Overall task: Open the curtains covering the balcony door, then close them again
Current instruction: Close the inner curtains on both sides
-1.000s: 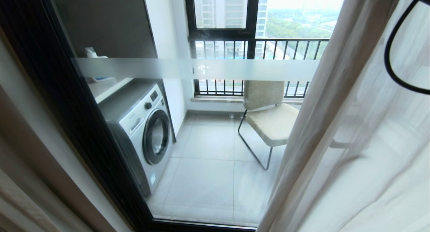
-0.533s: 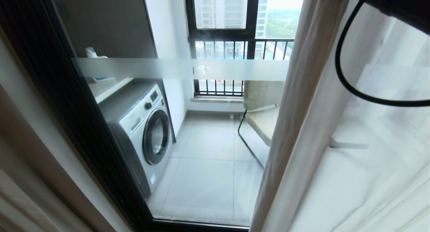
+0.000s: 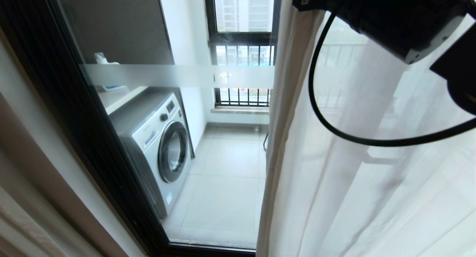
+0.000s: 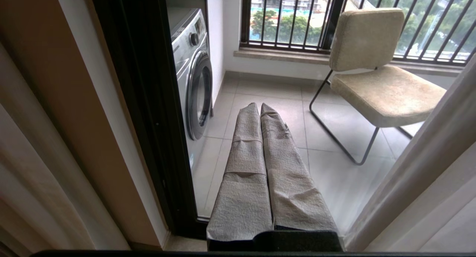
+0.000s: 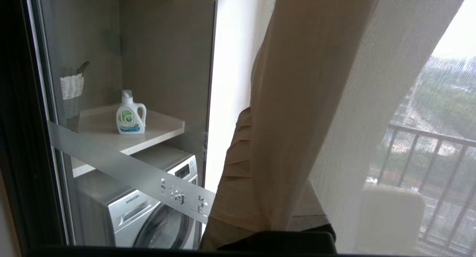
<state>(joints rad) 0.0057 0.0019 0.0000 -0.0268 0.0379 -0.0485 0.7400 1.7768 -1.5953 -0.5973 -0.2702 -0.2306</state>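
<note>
Right tool (image 5: 245, 145): clenched on the leading fold of the sheer white voile curtain (image 3: 334, 156); its padded fingers are mostly wrapped in the fabric, high up near the top of the glass.
Right arm: black housing (image 3: 390, 19) reaches in from the upper right of the head view, a black cable (image 3: 316, 100) looping below it in front of the sheer.
Sheer curtain position: its edge hangs about mid-pane, covering the right half of the glass; the railing bars and the beige chair show only faintly through it.
Balcony door (image 3: 111, 145): tall black-framed glass panel, shut, with a frosted horizontal band (image 3: 178, 75) bearing small characters; the left half of the pane is uncovered.
Opaque curtain (image 4: 29, 182): pale beige-grey pleated drape gathered at the far left, beside the door frame.
Left tool (image 4: 259, 112): clenched on nothing, its cloth-wrapped fingers pressed together, low in front of the glass, apart from both curtains.
Behind the glass: silver front-loading washing machine (image 3: 160, 145) at the left, a white detergent bottle (image 5: 130, 113) on the shelf above it, grey floor tiles (image 3: 227, 190), a beige padded chair (image 4: 375, 71) on a black wire frame, black window railing (image 3: 241, 52).
</note>
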